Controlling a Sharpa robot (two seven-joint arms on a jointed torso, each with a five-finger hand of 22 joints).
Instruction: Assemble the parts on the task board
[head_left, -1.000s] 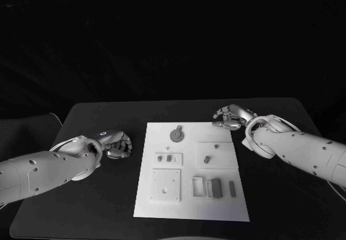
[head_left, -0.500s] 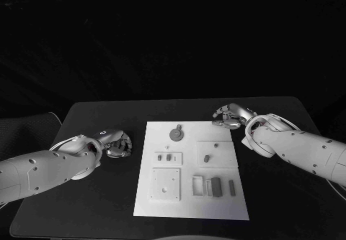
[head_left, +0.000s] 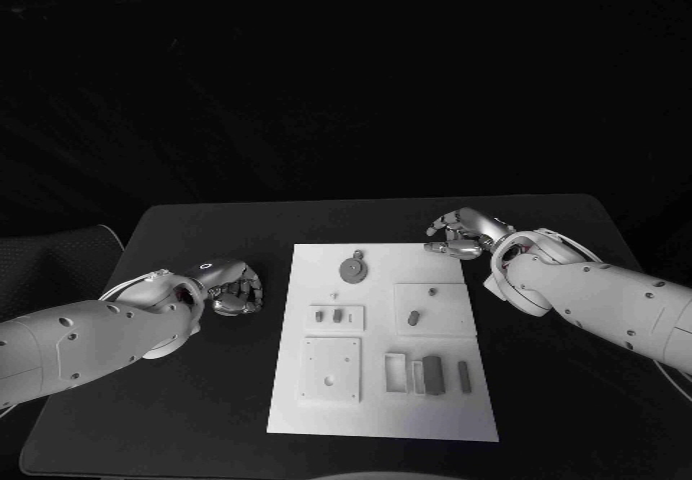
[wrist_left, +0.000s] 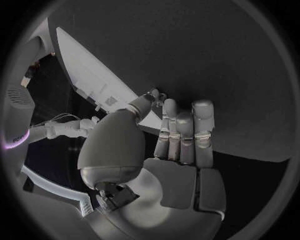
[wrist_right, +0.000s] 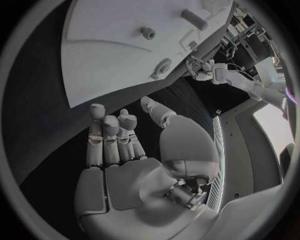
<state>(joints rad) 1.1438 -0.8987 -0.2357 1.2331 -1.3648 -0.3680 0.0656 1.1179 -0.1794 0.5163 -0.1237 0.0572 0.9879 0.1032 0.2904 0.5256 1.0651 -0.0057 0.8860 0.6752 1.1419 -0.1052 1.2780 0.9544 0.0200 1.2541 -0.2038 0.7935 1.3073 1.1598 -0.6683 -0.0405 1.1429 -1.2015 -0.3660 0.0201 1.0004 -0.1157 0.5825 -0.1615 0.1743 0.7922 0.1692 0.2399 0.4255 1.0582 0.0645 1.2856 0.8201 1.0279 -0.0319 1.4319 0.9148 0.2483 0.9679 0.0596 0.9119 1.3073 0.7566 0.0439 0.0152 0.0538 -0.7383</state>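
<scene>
On the black table (head_left: 202, 400), the white task board (head_left: 382, 400) lies flat at centre, between the two arms. Grey parts sit on its surface: a round disc part with a short stem (head_left: 352, 267) near the far edge, a small peg (head_left: 413, 318) on the raised square at right of centre, two short pegs (head_left: 329, 316) on the small plate at left of centre, and upright block parts (head_left: 430, 375) grouped near the right front. A square plate with a centre hole (head_left: 330, 369) occupies the left front.

The left hand (head_left: 235, 288) rests on the table just beside the board's left edge, fingers curled together, grasping nothing. The right hand (head_left: 464, 235) sits at the board's far right corner, fingers loosely curved and apart, thumb separate, palm empty.
</scene>
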